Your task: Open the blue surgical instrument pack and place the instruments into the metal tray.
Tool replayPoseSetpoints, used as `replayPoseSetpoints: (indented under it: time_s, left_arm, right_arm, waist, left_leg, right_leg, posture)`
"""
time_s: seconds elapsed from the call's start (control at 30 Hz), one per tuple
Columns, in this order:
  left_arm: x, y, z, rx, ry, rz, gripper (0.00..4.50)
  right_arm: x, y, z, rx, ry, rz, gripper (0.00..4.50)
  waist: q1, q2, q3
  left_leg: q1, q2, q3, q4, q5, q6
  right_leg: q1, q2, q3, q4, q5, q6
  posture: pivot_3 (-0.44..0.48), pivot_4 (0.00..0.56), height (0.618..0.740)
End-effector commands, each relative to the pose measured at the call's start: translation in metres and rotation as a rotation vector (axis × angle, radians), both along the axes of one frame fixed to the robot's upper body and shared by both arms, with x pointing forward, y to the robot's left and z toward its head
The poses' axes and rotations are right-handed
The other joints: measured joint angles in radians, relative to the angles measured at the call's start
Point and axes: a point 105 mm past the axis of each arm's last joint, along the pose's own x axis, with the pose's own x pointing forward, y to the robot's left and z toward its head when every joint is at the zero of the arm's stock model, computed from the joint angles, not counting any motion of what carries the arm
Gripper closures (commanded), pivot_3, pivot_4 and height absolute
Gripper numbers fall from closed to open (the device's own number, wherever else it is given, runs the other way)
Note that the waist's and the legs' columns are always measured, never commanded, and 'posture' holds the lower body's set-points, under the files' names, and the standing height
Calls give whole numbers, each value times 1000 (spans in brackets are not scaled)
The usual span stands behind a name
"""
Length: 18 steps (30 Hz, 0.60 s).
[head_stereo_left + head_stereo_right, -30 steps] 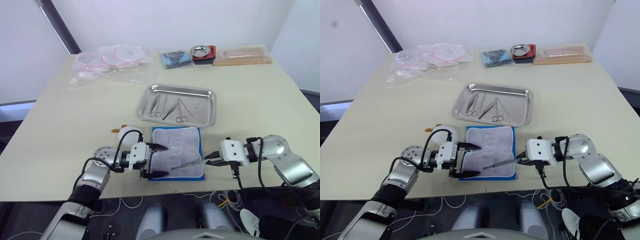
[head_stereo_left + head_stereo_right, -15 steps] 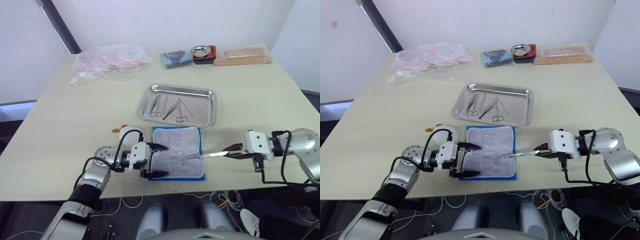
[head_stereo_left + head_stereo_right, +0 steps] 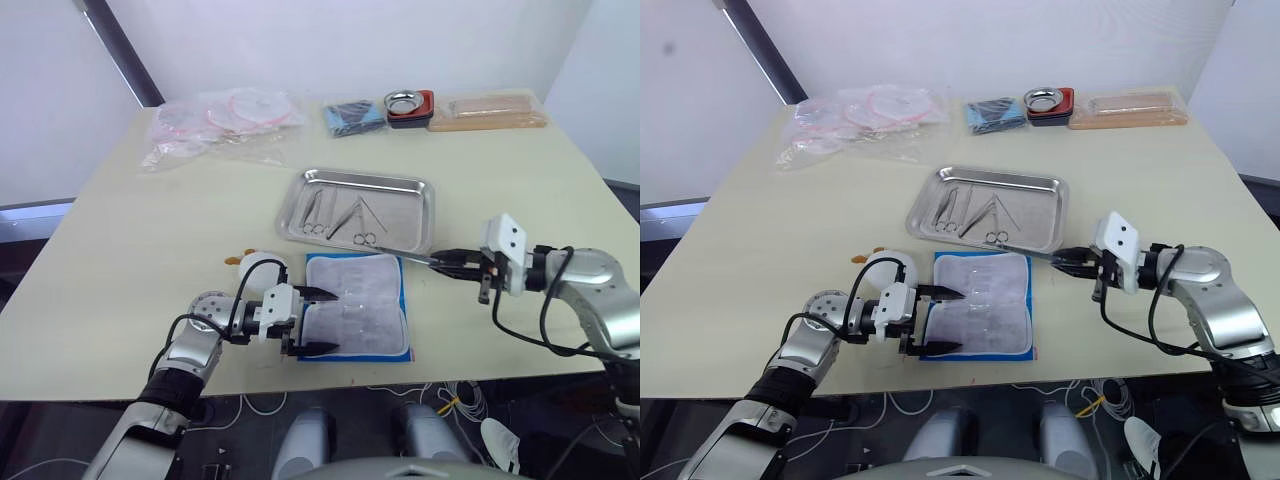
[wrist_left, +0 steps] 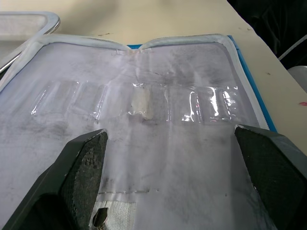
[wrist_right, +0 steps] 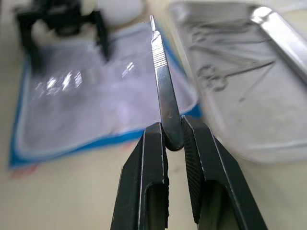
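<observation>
Counter (image 3: 130, 230): one, pale cream, carrying all items below.

Metal tray (image 3: 420, 187): one, at mid-counter. Holds about four or five slender instruments (image 3: 340, 214), among them ring-handled pieces; the exact count cannot be told.

Blue surgical instrument pack (image 3: 357, 318): one, lying open and flat just in front of the tray, grey-white lining up, clear slots across the middle apparently unfilled in the left wrist view.

Left end effector (image 3: 318, 321): one, fingers spread wide and holding nothing, at the pack's left edge, one finger to each side of the lining's near-left part.

Right end effector (image 3: 448, 263): one, pinched shut on a single flat silvery instrument, a scalpel-handle-like blade (image 5: 161, 76), which points toward the tray's near right corner.

Far edge, one each: clear plastic bags with pink contents (image 3: 225, 118), smaller blue packet (image 3: 353, 115), round metal bowl in red holder (image 3: 407, 103), tan flat package (image 3: 490, 110).

One white round object (image 3: 258, 270) lies just left of the pack.

Change from one second ago: the right end effector stood at the pack's near right edge with the blade tip over the lining; it has since drawn the blade clear and carried it up beside the tray. Left end effector and pack unchanged.
</observation>
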Motion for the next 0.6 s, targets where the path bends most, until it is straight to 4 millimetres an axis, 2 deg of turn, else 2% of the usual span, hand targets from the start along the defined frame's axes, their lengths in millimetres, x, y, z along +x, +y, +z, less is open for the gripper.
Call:
replayPoseSetpoints:
  time_s: [0.03, 0.17, 0.3, 0.5, 0.6]
  left_arm:
    - [-30, 18, -60, 187, 225, 17, 0]
    - [-29, 19, -59, 186, 224, 22, 0]
    - [-29, 20, -59, 187, 223, 27, 0]
    - [-30, 20, -59, 187, 224, 31, 0]
    - [-30, 20, -59, 187, 223, 32, 0]
  right_arm:
    - [23, 3, 15, 91, -16, -167, 4431]
    - [42, 14, 15, 145, 16, -326, 4431]
    - [61, 15, 14, 161, 33, -479, 4431]
    - [85, 23, 7, 151, 64, -644, 4431]
    - [89, 32, 4, 148, 87, -669, 4431]
  waist:
    - [0, 0, 0]
    - [-1, 1, 0]
    - [0, 3, -1]
    - [-4, 5, -2]
    - [-3, 7, -3]
  left_leg:
    - [0, 0, 0, 0, 0, 0]
    - [0, 0, 0, 0, 0, 0]
    - [-1, 0, 0, 0, 0, 0]
    - [-1, 0, 0, 0, 0, 0]
    - [0, 0, 0, 0, 0, 0]
  right_leg:
    - [0, 0, 0, 0, 0, 0]
    - [0, 0, 0, 0, 0, 0]
    - [0, 0, 0, 0, 0, 0]
    - [0, 0, 0, 0, 0, 0]
    - [0, 0, 0, 0, 0, 0]
  posture:
    - [0, 150, 740]
    - [0, 150, 740]
    - [0, 150, 740]
    - [0, 150, 740]
    - [0, 150, 740]
